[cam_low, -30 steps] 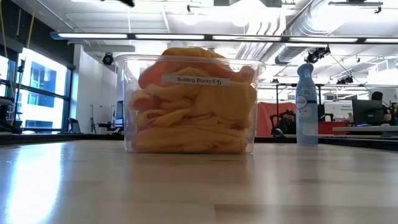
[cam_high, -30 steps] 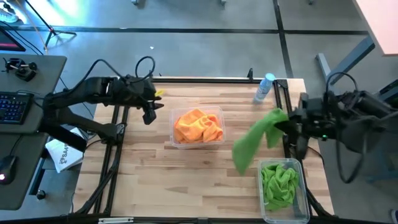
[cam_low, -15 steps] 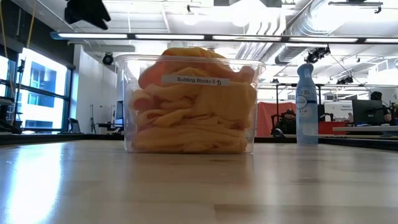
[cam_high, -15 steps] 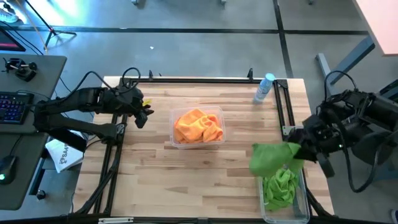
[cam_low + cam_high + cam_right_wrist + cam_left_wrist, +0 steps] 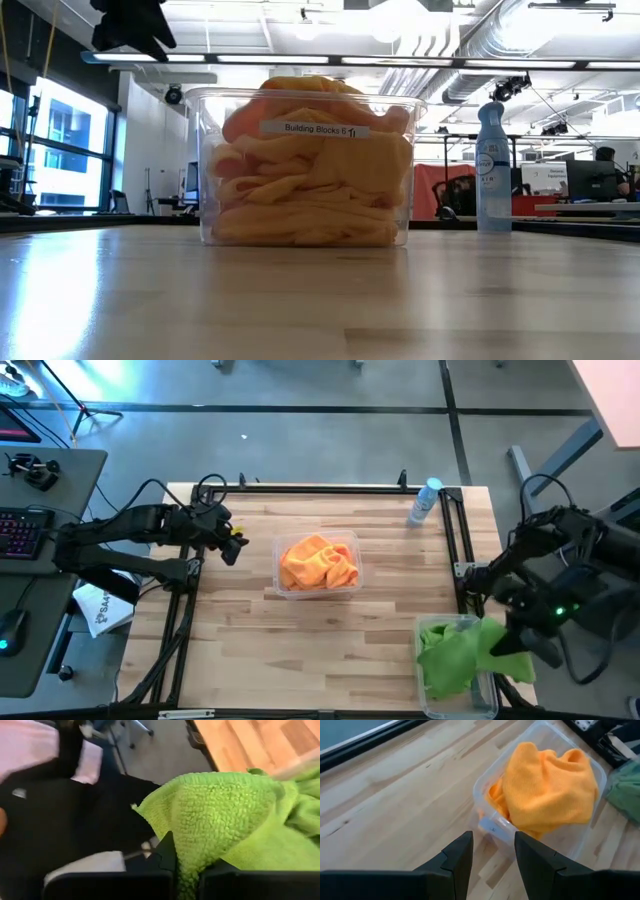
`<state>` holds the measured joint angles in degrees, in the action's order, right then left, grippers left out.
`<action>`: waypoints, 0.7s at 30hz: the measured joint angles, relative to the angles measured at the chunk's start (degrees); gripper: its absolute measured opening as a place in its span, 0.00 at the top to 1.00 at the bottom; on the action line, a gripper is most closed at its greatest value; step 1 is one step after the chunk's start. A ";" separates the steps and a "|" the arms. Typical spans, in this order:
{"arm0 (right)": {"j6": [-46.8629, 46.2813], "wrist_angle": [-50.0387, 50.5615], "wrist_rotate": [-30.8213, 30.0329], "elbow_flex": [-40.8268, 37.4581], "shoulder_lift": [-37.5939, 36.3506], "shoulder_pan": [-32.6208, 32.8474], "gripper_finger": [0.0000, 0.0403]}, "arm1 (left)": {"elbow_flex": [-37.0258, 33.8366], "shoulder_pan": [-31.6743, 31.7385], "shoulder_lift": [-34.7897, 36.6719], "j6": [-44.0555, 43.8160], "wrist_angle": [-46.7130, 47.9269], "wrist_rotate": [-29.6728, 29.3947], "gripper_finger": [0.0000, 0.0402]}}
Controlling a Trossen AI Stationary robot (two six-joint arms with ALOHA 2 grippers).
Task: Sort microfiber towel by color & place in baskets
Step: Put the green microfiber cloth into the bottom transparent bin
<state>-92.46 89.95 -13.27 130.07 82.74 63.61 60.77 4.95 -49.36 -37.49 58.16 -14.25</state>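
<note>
A clear basket (image 5: pixel 352 543) in the middle of the table holds orange microfiber towels (image 5: pixel 318 563), also seen in the low view (image 5: pixel 305 170). A second clear basket (image 5: pixel 492 698) at the near right corner holds green towels (image 5: pixel 445 678). My right gripper (image 5: pixel 500 645) stands over that basket's right side, shut on another green towel (image 5: pixel 455 645). My left gripper (image 5: pixel 492 855) is open and holds nothing. It hangs above the table, left of the orange basket (image 5: pixel 490 822), and shows high at the left in the low view (image 5: pixel 130 25). My right gripper pinches a bunched fold of the green towel (image 5: pixel 187 857) between its two fingers. The fingers come from the table's right side, slanting down. The towel spreads away from them over the far half of the basket; whether it rests on the towels below I cannot tell.
A clear bottle with a blue cap (image 5: pixel 425 500) stands at the far right of the table, also seen in the low view (image 5: pixel 492 165). Black frame rails (image 5: pixel 455 535) run along the table's left, far and right sides. Bare wood (image 5: pixel 300 650) lies between the baskets.
My right gripper has swung with the green towel toward the table's near right corner and rolled its wrist. The towel, which hung stretched out right of the orange basket, is now gathered over the green basket. My left gripper has drawn back toward the left edge and sunk.
</note>
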 joint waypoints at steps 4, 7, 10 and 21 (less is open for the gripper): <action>4.72 0.04 1.57 -7.08 -0.71 -0.07 1.00 | 0.00 0.00 -0.40 -0.40 -2.34 -0.53 0.67; 10.96 0.13 1.77 -14.81 -1.13 -0.58 1.00 | 0.00 -0.02 -0.77 -0.42 -3.31 -1.17 0.67; 15.42 0.02 4.88 -23.19 -1.09 -1.01 1.00 | 0.00 -0.01 -1.02 -0.40 -3.60 -1.58 0.67; 23.85 -20.06 12.77 -52.75 -1.05 -1.08 1.00 | 0.00 0.00 -1.67 -0.34 -4.85 -1.68 0.67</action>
<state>-68.61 69.90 -0.51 77.32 81.69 62.53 60.77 4.95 -51.03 -37.83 53.31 -15.92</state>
